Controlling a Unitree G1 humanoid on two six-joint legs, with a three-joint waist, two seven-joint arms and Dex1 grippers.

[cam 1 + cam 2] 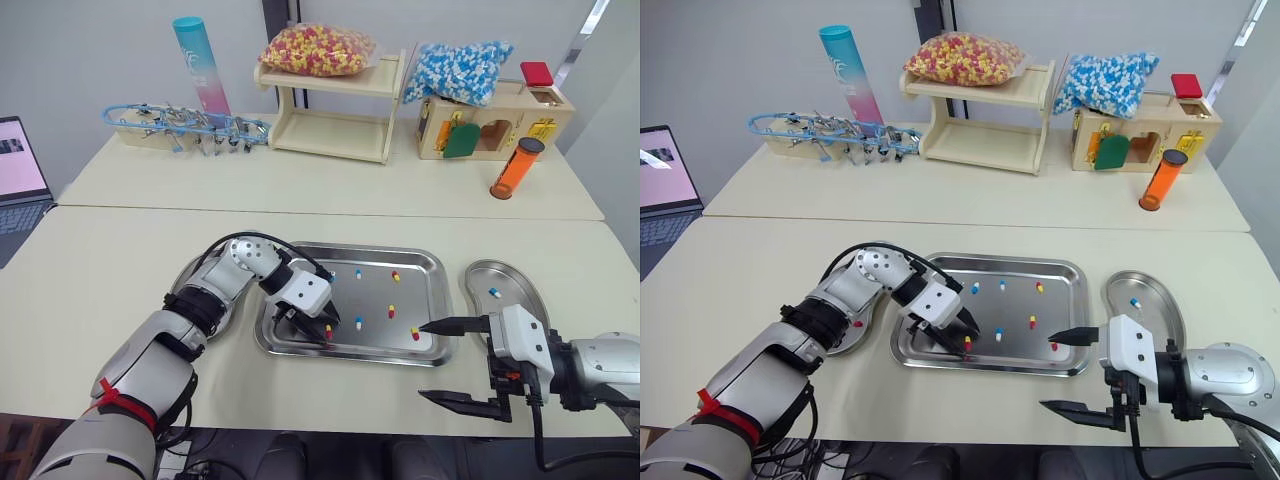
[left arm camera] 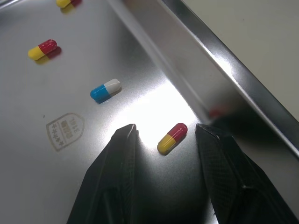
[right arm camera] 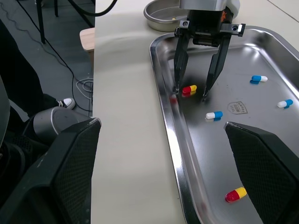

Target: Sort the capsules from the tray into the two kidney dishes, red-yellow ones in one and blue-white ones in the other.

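Capsules (image 1: 391, 310), red-yellow and blue-white, lie scattered on rectangular stainless-steel tray (image 1: 425, 285), centre of beige table (image 1: 120, 290). Steel kidney dish (image 1: 183, 275) just left of tray, partly hidden. Second steel kidney dish (image 1: 515, 275) just right of tray, one blue-white capsule (image 1: 494, 292) inside. Right gripper (image 1: 422, 360) at tray's near right corner, jaws wide apart, holding nothing. Left gripper (image 1: 322, 333) tips down on tray floor, near left corner, jaws parted, straddling red-yellow capsule (image 2: 172, 138); no grip on it seen.
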